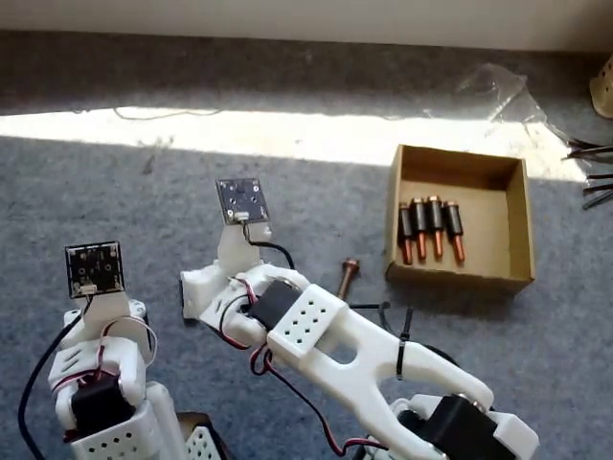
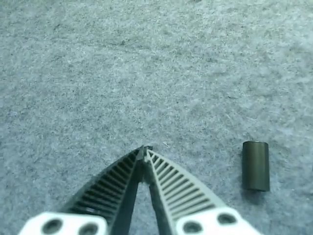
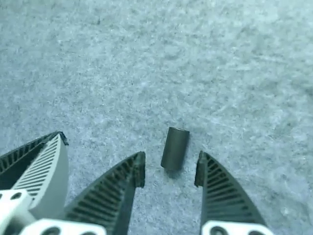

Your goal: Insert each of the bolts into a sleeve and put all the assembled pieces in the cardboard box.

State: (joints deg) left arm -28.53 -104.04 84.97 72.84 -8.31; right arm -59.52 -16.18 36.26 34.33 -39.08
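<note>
L gripper (image 2: 145,152) closed tight, empty, over carpet (image 2: 146,58). R gripper (image 3: 171,159) spread open – sleeve (image 3: 175,148) lying flat btwn its tips, touching neither. Farther: loose bolt (image 1: 348,278) beside cardboard box (image 1: 460,161) – 4 assembled pieces (image 1: 431,228) inside.

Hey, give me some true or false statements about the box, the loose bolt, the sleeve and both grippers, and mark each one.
1. The cardboard box holds four assembled pieces. True.
2. The left gripper is wide open. False: it is shut and holds nothing.
3. A sleeve lies on the carpet at the tips of the open right gripper. True.
4. The loose bolt is inside the box. False: it lies on the carpet beside the box.
</note>
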